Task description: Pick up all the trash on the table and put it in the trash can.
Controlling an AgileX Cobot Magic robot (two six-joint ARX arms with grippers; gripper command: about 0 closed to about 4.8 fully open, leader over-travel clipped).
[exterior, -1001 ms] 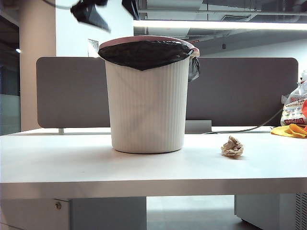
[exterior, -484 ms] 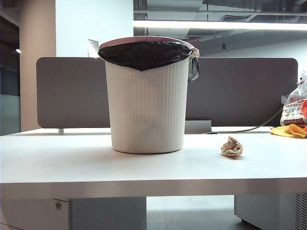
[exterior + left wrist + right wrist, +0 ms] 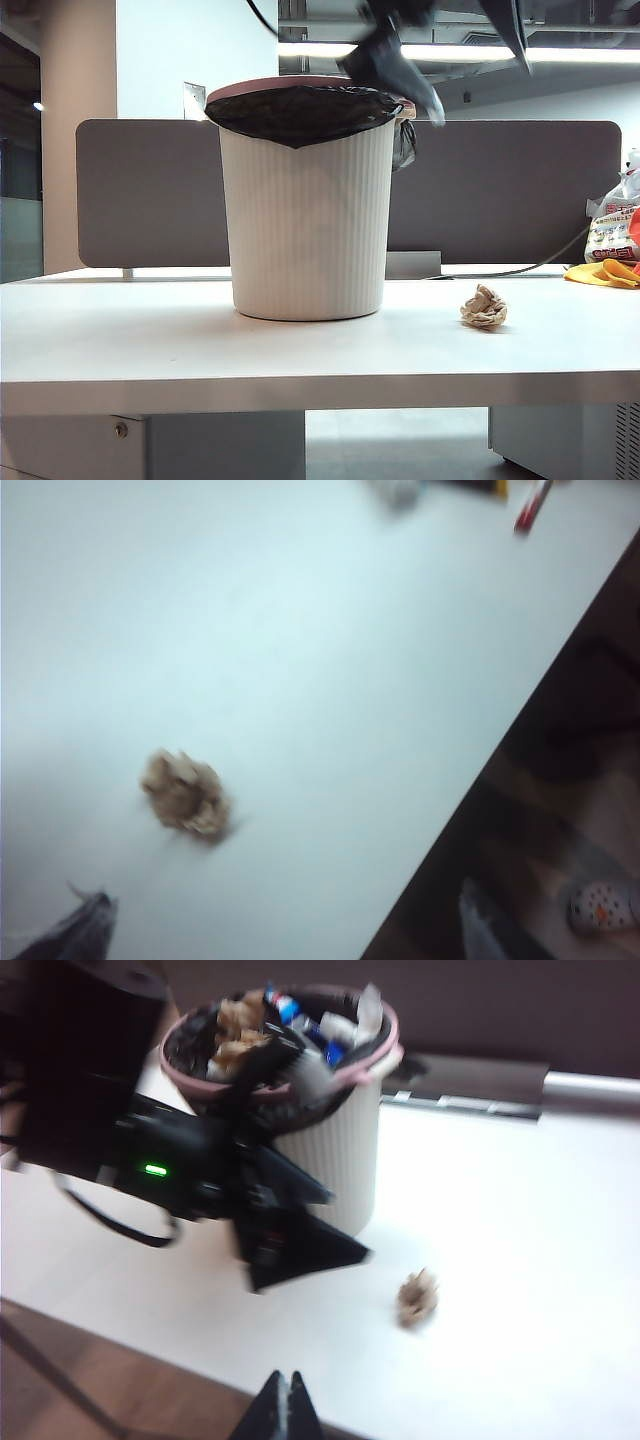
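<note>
Here, the trash can [image 3: 307, 200] stands left of centre on the table [image 3: 150, 340], a tall white ribbed bin with a black liner folded over its pinkish rim; the right wrist view shows 2 tan-brown paper balls [image 3: 236, 1028] already inside it among other rubbish. To its right, 1 lumpy, wrinkly ball of trash [image 3: 484, 306] lies alone on the white tabletop, apart from the bin.

The left gripper [image 3: 405, 75] hangs in the air to the right of the bin, blurred, its fingers spread wide and carrying nothing; in its own wrist view the paper ball [image 3: 186, 795] lies below it on the table. The right gripper [image 3: 283, 1400] shows only its 2 dark fingertips pressed together, with nothing between them, above the table's near edge.
</note>
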